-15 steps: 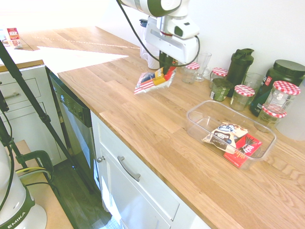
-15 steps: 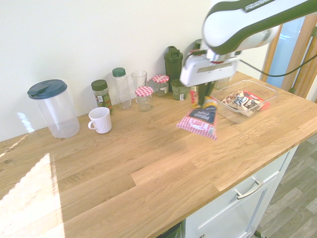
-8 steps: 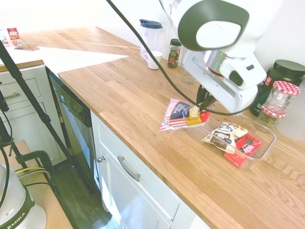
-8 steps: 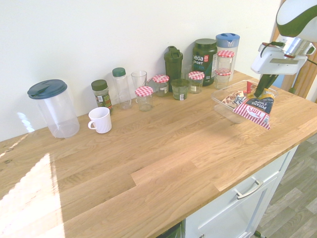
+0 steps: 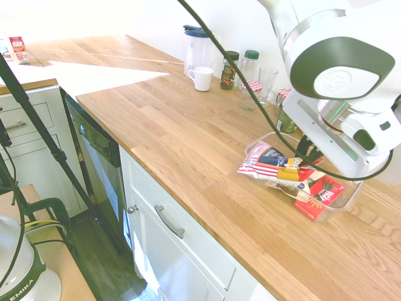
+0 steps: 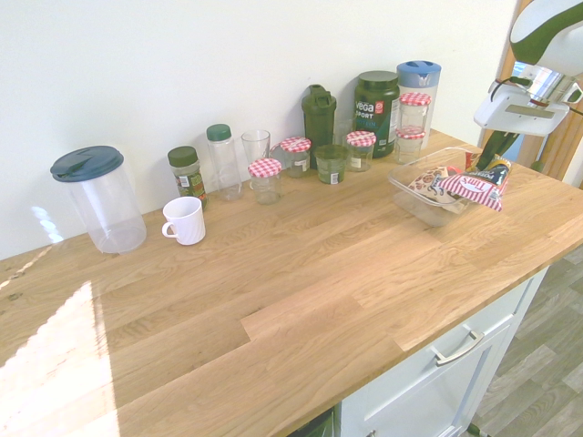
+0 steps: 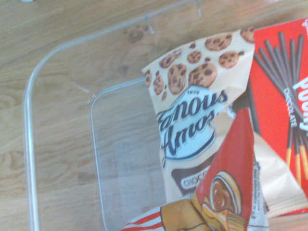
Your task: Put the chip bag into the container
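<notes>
The chip bag (image 5: 270, 164), red-and-white striped with a blue patch and yellow corner, hangs tilted from my gripper (image 5: 305, 150), which is shut on its upper end. It hovers over the near-left part of the clear container (image 5: 351, 195), and its striped end reaches out past the rim. From the other side, the chip bag (image 6: 473, 186) sits just above the container (image 6: 412, 191), under the gripper (image 6: 486, 162). The wrist view looks down into the container (image 7: 30, 144), with the chip bag (image 7: 226, 192) rising from the bottom edge.
Inside the tub lie a cookie packet (image 7: 192, 120) and a flat red box (image 5: 319, 195). Along the wall stand red-checked-lid jars (image 6: 266, 178), a dark shaker (image 6: 319, 116), a large dark tub (image 6: 375, 107), a white mug (image 6: 185, 220) and a clear pitcher (image 6: 97, 200).
The arm has carried the chip bag from mid-counter across to the container; the bag now hangs over the tub instead of beside it. The grip stayed shut.
</notes>
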You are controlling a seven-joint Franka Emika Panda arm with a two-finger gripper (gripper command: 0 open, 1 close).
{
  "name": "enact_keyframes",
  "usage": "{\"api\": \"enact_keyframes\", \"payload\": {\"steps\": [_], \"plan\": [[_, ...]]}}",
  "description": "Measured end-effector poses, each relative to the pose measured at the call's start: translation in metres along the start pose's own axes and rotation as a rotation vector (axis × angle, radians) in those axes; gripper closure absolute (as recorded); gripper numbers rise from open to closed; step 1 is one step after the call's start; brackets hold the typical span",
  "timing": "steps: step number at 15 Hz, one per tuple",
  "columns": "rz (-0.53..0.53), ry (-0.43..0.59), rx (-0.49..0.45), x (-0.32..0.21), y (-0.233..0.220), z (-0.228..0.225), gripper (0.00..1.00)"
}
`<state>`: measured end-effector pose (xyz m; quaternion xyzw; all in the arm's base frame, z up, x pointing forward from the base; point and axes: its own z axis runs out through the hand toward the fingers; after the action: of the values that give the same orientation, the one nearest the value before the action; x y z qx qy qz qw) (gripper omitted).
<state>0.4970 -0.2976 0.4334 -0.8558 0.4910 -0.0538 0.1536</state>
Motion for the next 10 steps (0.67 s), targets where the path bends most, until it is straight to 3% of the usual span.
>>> {"api": "enact_keyframes", "payload": {"steps": [5,6,10], "plan": [[-0.002,-0.022,-0.031,0.026,-0.018,0.032,1.00],[-0.005,-0.029,-0.038,0.028,-0.020,0.038,0.00],[-0.012,-0.040,-0.047,0.030,-0.024,0.040,0.00]]}}
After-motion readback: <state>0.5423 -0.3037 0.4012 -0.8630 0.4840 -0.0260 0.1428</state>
